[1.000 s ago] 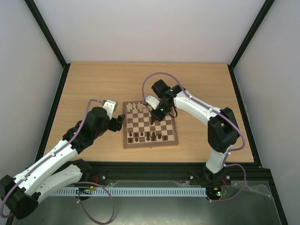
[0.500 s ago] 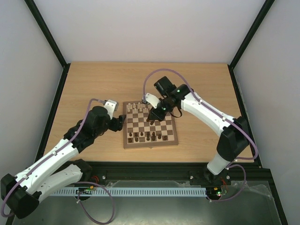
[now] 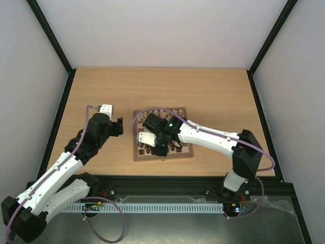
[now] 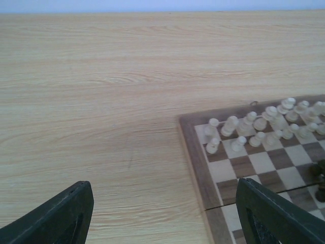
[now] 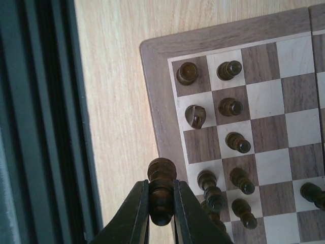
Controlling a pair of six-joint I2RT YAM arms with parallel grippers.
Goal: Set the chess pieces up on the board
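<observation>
The board (image 3: 162,157) lies at the table's middle. Cream chess pieces (image 4: 264,124) stand in its two far rows, and dark brown ones (image 5: 231,107) stand in the near rows. My right gripper (image 5: 161,184) is shut on a dark brown piece (image 5: 161,170) and holds it upright over the board's near border, beside the dark pieces. From above, the right gripper (image 3: 160,148) hangs low over the board's near left part. My left gripper (image 3: 119,127) is open and empty over bare table, left of the board (image 4: 195,162); in the left wrist view its fingers (image 4: 56,218) stand wide apart.
A black rail (image 5: 45,122) runs along the table's near edge close to the board. Black frame posts (image 3: 51,38) rise at the table's back corners. The right arm (image 3: 213,136) lies across the board's right half.
My right gripper has swung from the board's far middle down to its near left part. My left gripper has drawn back to the left, away from the board's edge.
</observation>
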